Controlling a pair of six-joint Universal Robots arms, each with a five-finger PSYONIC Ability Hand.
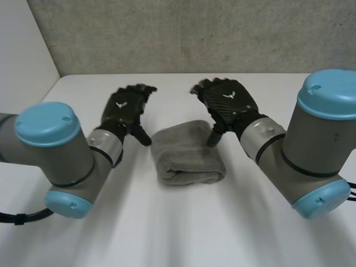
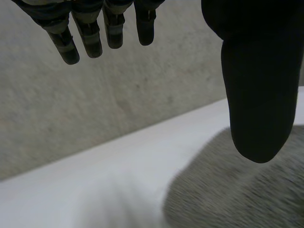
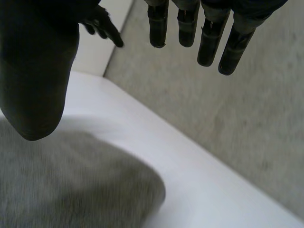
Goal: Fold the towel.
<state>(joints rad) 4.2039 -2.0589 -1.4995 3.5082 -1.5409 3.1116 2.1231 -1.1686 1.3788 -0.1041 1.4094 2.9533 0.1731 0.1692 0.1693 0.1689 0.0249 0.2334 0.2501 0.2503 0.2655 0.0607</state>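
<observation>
Towel: the grey towel (image 1: pixel 186 153) lay on the white surface (image 1: pixel 178 233) as a thick folded bundle, between the two hands.
Left hand: the left hand (image 1: pixel 127 105) hung just beside one side of the cloth. Its fingers (image 2: pixel 90 40) were straight and spread, holding nothing, with the thumb pointing down near the towel's edge.
Right hand: the right hand (image 1: pixel 227 100) hung at the opposite side with its fingers (image 3: pixel 209 45) equally loose and empty. Its thumb tip was at the cloth's far corner, and I could not tell whether it touched.
Towel against the fingers: the cloth sat below the thumbs, while the fingertips reached past it over bare surface.
Step in hand: to my eye, the folding looked nearly or fully done.
Doing it well: if another fold was meant, both hands would need to come down level and pinch matching corners together, so that the bundle would not slide or spring open.
</observation>
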